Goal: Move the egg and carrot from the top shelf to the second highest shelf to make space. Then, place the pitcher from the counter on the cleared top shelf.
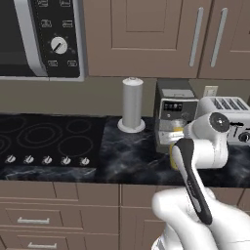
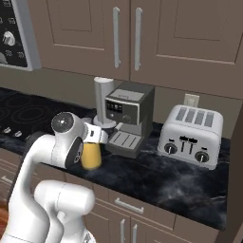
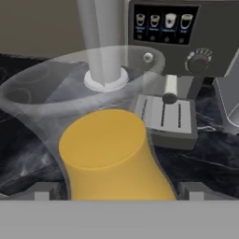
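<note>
Black stone counter with white marbling runs over brown wooden cabinets, and nearest the camera on the hand stands the yellow-orange pitcher with its clear flared mouth, rising directly between the two small dark fingertips of the gripper. The jaws are closed snugly, one on each side of the pitcher's body, so the hand is holding it. In the right base view the pitcher sits on the counter just beside the front of the dark grey coffee machine, partly hidden by the white arm. Just behind the pitcher is the machine's ribbed drip tray, and beyond it to the left a grey upright cylinder on a round white base. A silver four-slot toaster stands further along the counter, well apart from the pitcher. At the far left lie a black glass cooktop and, above it, a microwave.
</note>
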Tool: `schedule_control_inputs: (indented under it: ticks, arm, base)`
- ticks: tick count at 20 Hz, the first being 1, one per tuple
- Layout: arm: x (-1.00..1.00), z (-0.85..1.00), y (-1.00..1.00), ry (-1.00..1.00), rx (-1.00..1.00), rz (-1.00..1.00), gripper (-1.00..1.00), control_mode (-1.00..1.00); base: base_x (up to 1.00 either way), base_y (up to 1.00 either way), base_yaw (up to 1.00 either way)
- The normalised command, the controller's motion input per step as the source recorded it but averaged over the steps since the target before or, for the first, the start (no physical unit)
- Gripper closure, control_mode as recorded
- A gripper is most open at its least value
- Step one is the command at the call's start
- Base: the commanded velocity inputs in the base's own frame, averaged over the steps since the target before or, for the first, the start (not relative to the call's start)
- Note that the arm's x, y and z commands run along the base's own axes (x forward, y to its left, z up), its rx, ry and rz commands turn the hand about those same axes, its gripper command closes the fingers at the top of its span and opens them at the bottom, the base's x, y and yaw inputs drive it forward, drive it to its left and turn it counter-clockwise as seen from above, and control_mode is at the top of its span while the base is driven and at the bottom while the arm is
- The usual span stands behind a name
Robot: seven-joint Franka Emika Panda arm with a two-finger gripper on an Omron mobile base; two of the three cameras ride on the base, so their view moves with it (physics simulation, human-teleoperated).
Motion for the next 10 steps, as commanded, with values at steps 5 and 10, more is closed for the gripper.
schedule_control_inputs:
  ticks: [5,10]
  arm:
    - [-0.07,0.44,-0.02,-0.15,0.00,0.06,1.00,-1.00]
    - [0.00,0.29,0.00,-0.01,0.00,0.00,1.00,-1.00]
  base:
    - [0.00,0.00,0.00]
    - [0.00,0.00,0.00]
